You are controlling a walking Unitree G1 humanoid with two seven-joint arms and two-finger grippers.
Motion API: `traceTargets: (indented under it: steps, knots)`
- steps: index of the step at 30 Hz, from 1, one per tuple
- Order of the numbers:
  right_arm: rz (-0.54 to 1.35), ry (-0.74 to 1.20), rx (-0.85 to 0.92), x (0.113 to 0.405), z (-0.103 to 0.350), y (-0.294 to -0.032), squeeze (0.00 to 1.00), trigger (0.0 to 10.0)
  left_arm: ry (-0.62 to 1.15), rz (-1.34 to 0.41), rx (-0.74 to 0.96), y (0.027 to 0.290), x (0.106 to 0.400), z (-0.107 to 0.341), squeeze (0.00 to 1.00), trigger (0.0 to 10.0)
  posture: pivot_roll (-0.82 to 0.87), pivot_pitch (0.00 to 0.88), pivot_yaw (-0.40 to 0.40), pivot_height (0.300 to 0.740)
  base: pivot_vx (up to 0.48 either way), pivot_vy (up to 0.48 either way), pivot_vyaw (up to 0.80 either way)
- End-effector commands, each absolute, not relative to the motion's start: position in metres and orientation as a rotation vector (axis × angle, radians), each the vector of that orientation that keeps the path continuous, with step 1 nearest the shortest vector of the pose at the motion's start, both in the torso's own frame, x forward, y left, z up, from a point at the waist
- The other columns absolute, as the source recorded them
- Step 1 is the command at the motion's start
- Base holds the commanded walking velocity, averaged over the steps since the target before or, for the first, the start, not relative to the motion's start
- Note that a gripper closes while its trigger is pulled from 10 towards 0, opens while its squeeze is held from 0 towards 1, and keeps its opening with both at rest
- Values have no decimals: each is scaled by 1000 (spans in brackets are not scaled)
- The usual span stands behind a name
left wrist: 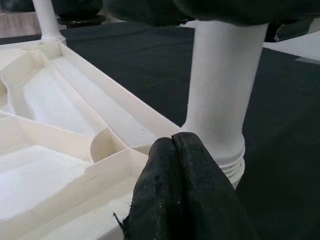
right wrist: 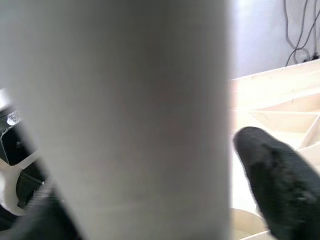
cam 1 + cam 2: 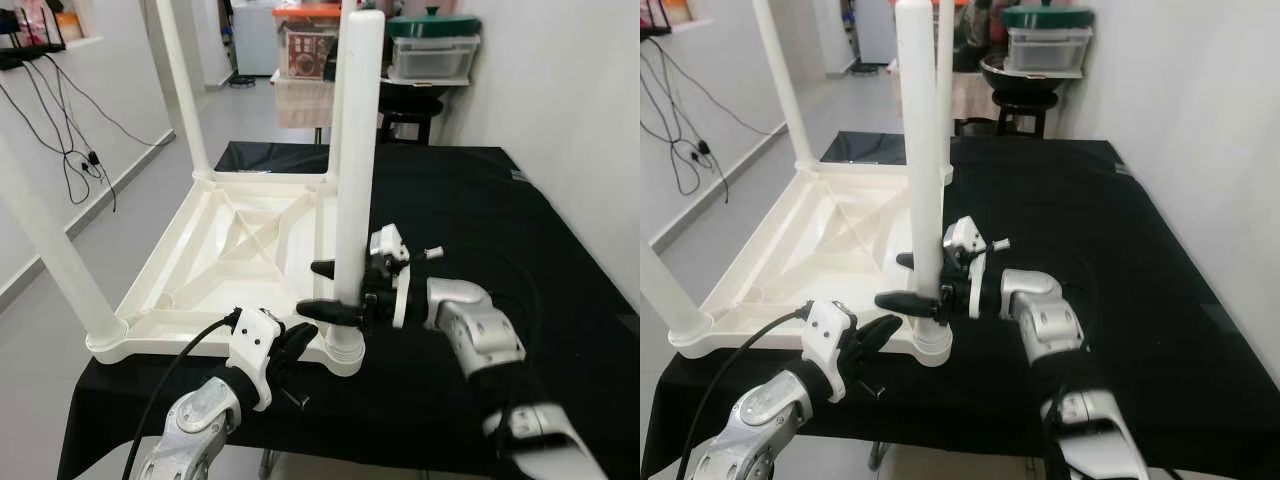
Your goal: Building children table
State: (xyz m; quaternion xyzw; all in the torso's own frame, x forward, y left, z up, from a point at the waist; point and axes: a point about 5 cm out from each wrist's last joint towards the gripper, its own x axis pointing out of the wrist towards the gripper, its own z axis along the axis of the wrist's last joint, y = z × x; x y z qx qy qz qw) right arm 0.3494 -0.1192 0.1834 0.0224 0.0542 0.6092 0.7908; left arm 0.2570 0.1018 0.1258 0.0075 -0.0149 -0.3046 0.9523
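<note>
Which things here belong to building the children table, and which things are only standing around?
Part of the job:
- upturned white table top
- near-corner leg, between the right gripper's open fingers
- left gripper, shut, at that corner's edge
- other fitted legs

Just around:
- black cloth
- storage boxes and stool behind
- wall cables

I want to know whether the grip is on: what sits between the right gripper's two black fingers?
The white plastic table leg stands upright between the right gripper's fingers, low above its corner socket, as the left eye view shows.
</note>
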Motion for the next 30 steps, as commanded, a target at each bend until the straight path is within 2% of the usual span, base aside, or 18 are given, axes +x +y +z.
traceTargets:
  steps: [1, 10, 13, 17, 18, 20, 21, 22, 23, 25, 30]
  knots:
    - [1319, 115, 73, 351, 183, -120, 0, 0, -23, -619, 23, 101, 256, 123, 0, 10000, 9, 0, -52, 740, 0, 0, 0]
    - [1307, 100, 39, 350, 179, -140, 0, 0, -21, -624, 21, 101, 255, 122, 0, 10000, -3, 0, -36, 740, 0, 0, 0]
    - [1233, 59, 12, 342, 175, -154, 0, 0, -21, -627, 18, 102, 254, 122, 0, 10000, -18, 0, -29, 740, 0, 0, 0]
    - [1213, 49, 10, 339, 175, -156, 0, 0, -21, -628, 18, 102, 254, 122, 0, 10000, -20, 0, -29, 740, 0, 0, 0]
    - [1135, 54, 28, 329, 166, -147, 0, 0, -22, -629, 16, 103, 253, 123, 0, 10000, -29, 0, -33, 740, 0, 0, 0]
    - [1135, 54, 28, 329, 166, -147, 0, 0, -22, -629, 16, 103, 253, 123, 0, 10000, -29, 0, -33, 740, 0, 0, 0]
    - [912, 57, 8, 326, 155, -128, 0, 0, -22, -629, 15, 105, 252, 123, 0, 10000, -43, 0, -20, 740, 0, 0, 0]
    - [698, 131, -6, 310, 134, -102, 0, 0, -23, -630, 16, 107, 252, 123, 0, 10000, -51, 0, -16, 740, 0, 0, 0]
    - [698, 131, -6, 310, 134, -102, 0, 0, -23, -630, 16, 107, 252, 123, 0, 10000, -51, 0, -16, 740, 0, 0, 0]
    - [544, 26, -153, 301, 145, -78, 0, 0, -19, -633, 20, 110, 253, 122, 0, 10000, -60, 0, 3, 740, 0, 0, 0]
    - [473, 127, -34, 310, 134, -92, 0, 0, -18, -643, 22, 108, 255, 122, 0, 10000, -39, 0, -21, 740, 0, 0, 0]
